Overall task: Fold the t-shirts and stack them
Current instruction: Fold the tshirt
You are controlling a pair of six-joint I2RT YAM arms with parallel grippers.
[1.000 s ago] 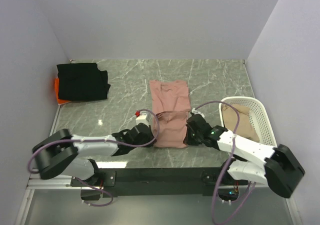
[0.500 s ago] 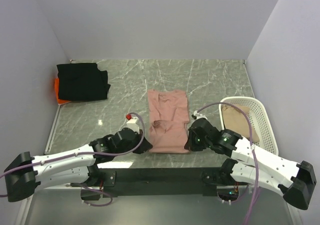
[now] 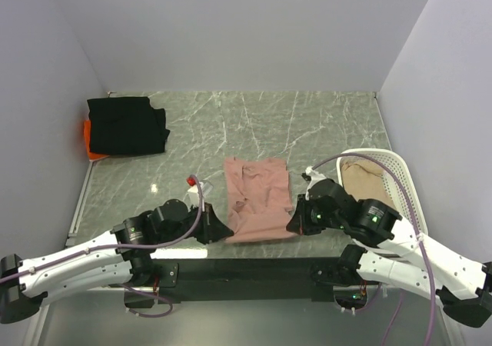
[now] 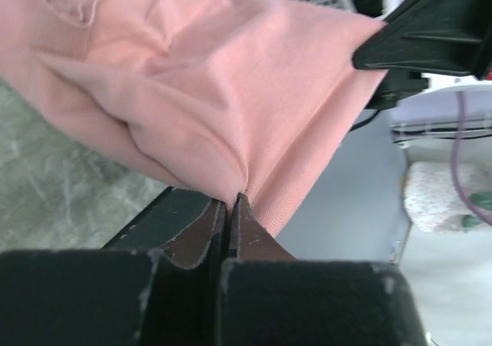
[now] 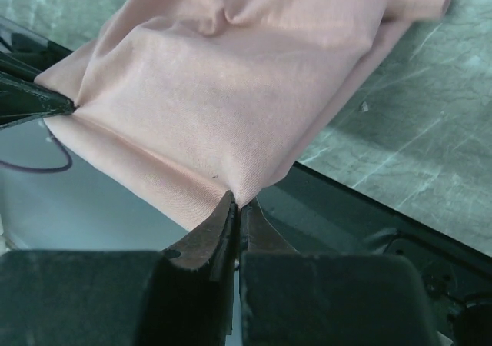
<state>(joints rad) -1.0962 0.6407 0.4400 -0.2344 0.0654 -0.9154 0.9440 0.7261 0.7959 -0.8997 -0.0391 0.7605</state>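
Note:
The dusty-pink t-shirt point(image 3: 257, 198) lies folded lengthwise at the table's near middle, its near end lifted off the table. My left gripper point(image 3: 223, 231) is shut on its near left corner point(image 4: 231, 196). My right gripper point(image 3: 292, 224) is shut on its near right corner point(image 5: 240, 201). The cloth point(image 5: 231, 92) is stretched taut between the two. The black t-shirt point(image 3: 127, 125) lies folded at the back left on top of the orange one point(image 3: 90, 142), of which only an edge shows.
A white mesh laundry basket point(image 3: 407, 188) with beige cloth inside stands at the right edge. The black front rail point(image 3: 254, 269) runs below the table's near edge. Grey walls close in the back and sides.
Both grippers have drawn back toward the near edge, dragging the pink t-shirt's near end toward me. The shirt now looks shorter and lies nearer the front.

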